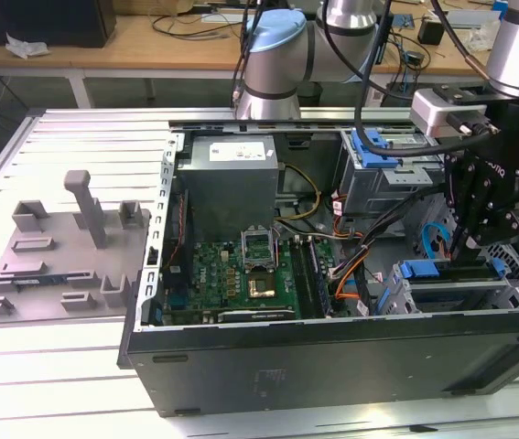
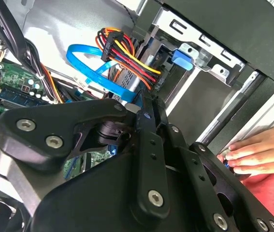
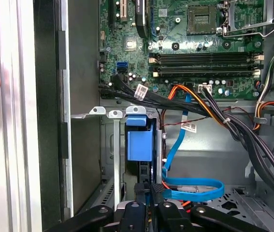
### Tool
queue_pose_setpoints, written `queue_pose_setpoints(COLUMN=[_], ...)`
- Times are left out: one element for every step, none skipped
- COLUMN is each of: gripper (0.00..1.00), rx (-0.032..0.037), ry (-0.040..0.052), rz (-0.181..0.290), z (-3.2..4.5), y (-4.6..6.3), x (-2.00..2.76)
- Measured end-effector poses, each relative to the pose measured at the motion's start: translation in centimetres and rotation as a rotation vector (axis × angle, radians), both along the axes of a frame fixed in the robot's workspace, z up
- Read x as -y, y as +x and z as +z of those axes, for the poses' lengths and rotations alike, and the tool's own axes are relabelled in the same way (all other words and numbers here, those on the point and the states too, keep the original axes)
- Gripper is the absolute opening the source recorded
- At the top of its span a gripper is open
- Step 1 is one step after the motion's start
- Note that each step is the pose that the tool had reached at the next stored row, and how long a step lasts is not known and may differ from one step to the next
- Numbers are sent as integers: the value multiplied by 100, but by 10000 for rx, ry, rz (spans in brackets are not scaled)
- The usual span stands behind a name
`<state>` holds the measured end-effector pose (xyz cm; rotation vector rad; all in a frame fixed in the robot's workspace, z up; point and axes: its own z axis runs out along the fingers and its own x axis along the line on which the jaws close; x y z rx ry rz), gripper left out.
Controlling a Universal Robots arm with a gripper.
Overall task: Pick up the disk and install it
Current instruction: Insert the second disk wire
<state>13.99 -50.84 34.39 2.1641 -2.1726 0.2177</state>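
The disk (image 3: pixel 139 145) sits edge-on in a slot of the metal drive cage (image 3: pixel 108 145), so the first wrist view shows mostly its blue plastic carrier and a thin dark edge beyond it. In the exterior view the blue carrier rail (image 1: pixel 421 269) lies along the cage's top, at the front of the open computer case, toward the exterior view's right. Its labelled face is hidden.

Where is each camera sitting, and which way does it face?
Exterior view: off the arm, looking down into the open computer case; shows the arm and hand.
First wrist view: behind the hand, facing past the drive cage to the motherboard.
Second wrist view: behind the hand's linkage, facing the blue cable.
Shared: both wrist views show the blue cable and a person's fingers.
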Motion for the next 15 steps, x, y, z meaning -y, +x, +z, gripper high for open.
queue_pose_setpoints(gripper=[16,16,16,16,16,16,16,16,16,16,16,16,16,16,16], rx=[0,0,0,0,0,0,0,0,0,0,0,0,0,0,0], ry=[0,-2,-1,0,-1,-1,-2,-1,-1,-2,-2,-1,-1,-2,-4], rz=[0,0,-1,0,-1,0,0,0,-1,0,0,0,-1,0,-1], z=[-4,-6,-11,-14,-17,-21,-25,-32,-35,-39,-43,-48,-52,-55,-58], y=[0,0,0,0,0,0,0,0,0,0,0,0,0,0,0], x=[0,0,0,0,0,0,0,0,0,0,0,0,1,1,2])
